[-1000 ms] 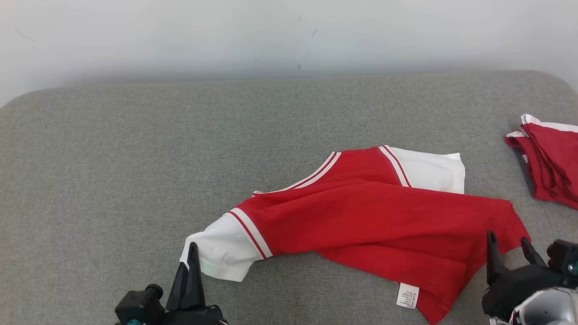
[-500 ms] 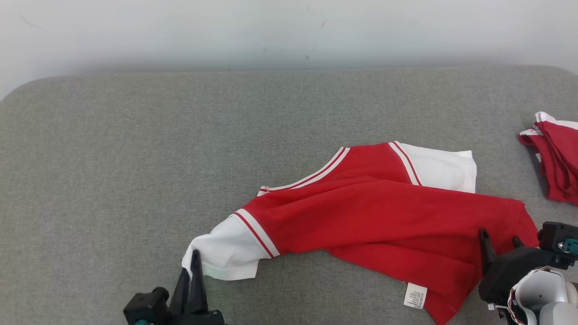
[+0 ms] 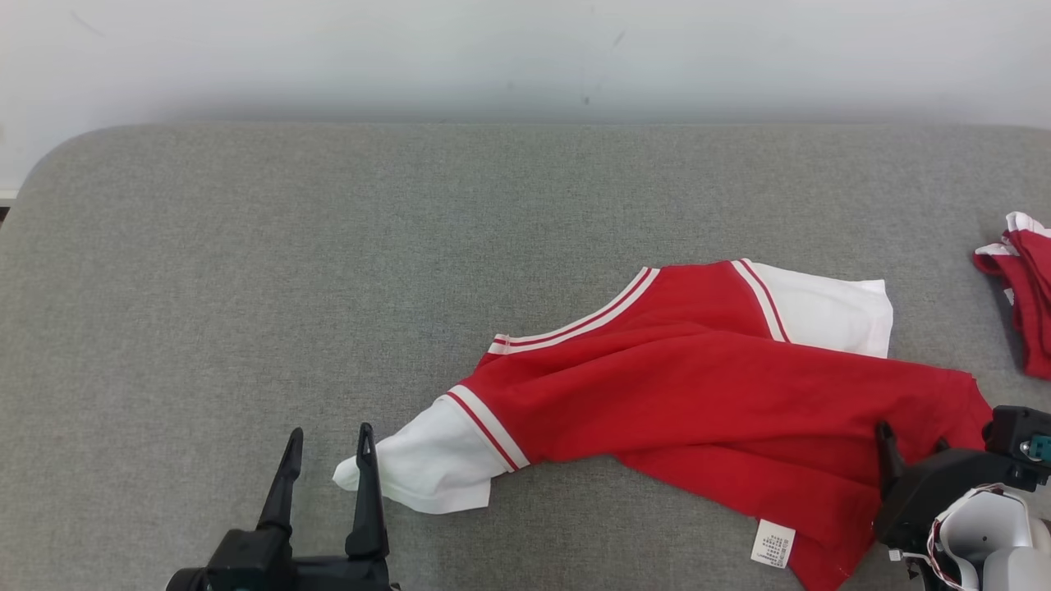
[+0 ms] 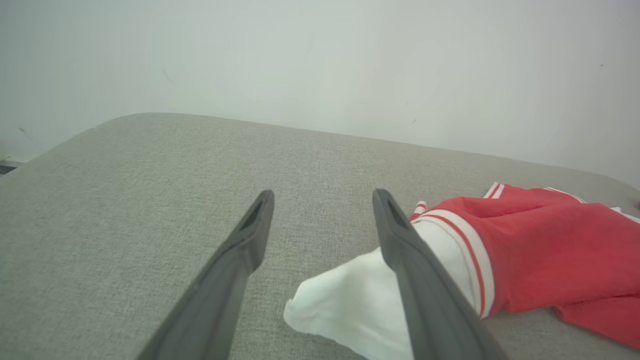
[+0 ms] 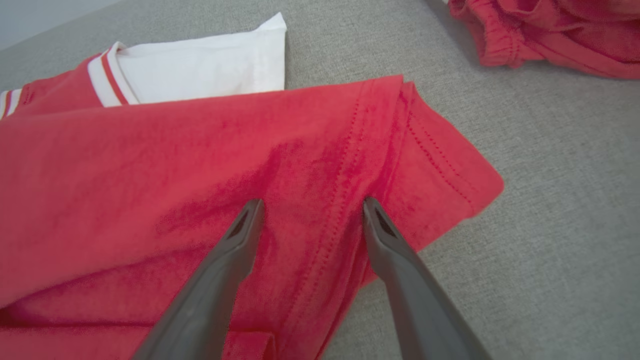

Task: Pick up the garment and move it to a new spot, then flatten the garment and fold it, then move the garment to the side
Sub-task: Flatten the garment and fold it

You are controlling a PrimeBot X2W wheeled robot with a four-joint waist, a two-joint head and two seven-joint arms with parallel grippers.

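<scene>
Left gripper (image 3: 329,429) was spread wide, pinching nothing; the tip of the white sleeve (image 3: 427,464) lay in the gap between its fingers, closer to the right one. Right gripper (image 3: 911,435) was also spread, fingers over the red hem corner, nothing clamped. Head view gave the full layout: shirt (image 3: 706,394) lay right of centre in the near half of the grey pad (image 3: 328,246), a white care label (image 3: 773,543) stuck out at its lower edge, and a second red-and-white bundle (image 3: 1022,287) sat well apart at the far right. Left wrist view added that the sleeve end was bunched to a rounded point; couldn't tell if the right finger touched it. Right wrist view showed the hem stitching as a double dotted row, with the corner doubled over in layers. Shirt was red knit with white short sleeves and red-and-white striped bands at the sleeve seams and neckline, crumpled, with a long diagonal fold across the body, not flat. Pad was coarse woven grey fabric with rounded corners; a plain pale wall (image 3: 493,49) stood behind it.
</scene>
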